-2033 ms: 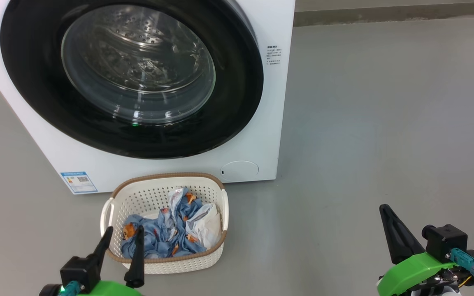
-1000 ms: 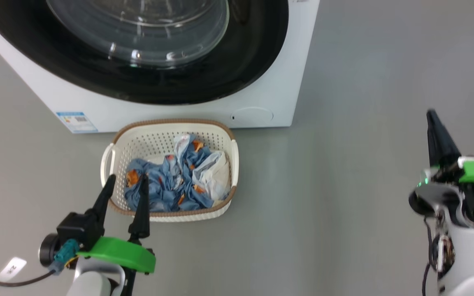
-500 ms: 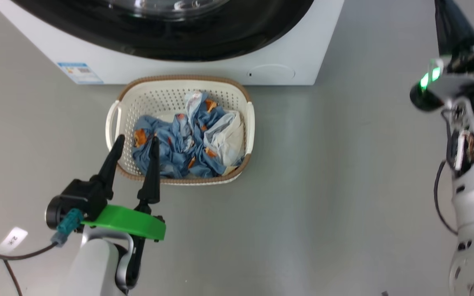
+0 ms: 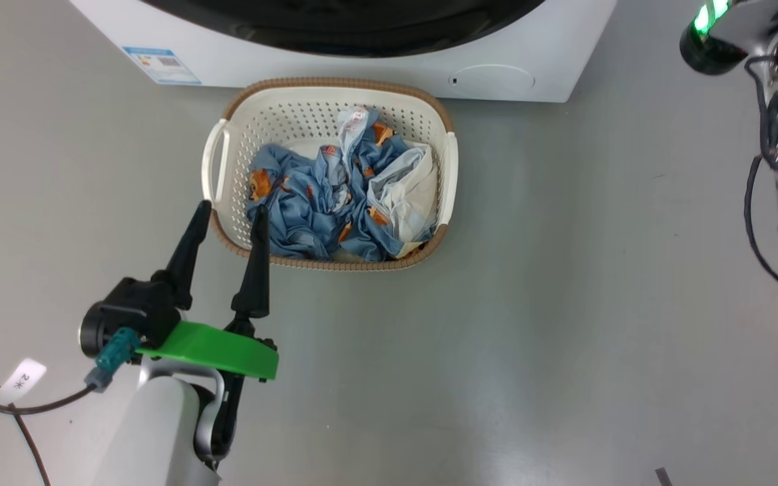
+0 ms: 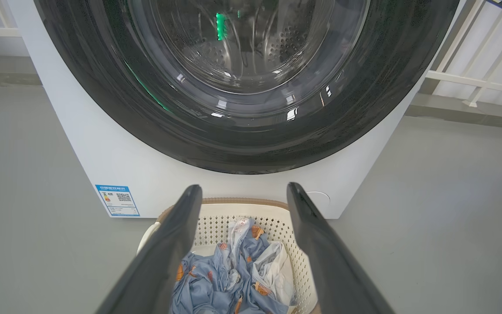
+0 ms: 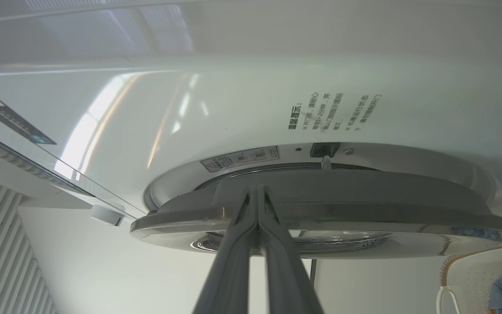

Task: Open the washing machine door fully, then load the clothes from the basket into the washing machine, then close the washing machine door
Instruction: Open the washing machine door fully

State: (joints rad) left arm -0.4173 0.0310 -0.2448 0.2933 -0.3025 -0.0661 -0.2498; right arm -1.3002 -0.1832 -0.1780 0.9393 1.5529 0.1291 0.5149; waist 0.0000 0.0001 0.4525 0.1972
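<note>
Crumpled blue clothes point(image 4: 321, 202) fill perforated cream basket point(image 4: 294, 111).

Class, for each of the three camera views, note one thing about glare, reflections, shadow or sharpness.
Head view: soft even light, hardly any shadow round the basket. Left wrist view: white highlights and a green reflection on the washing machine door. Right wrist view: pale glare streaks across the washing machine's front.
</note>
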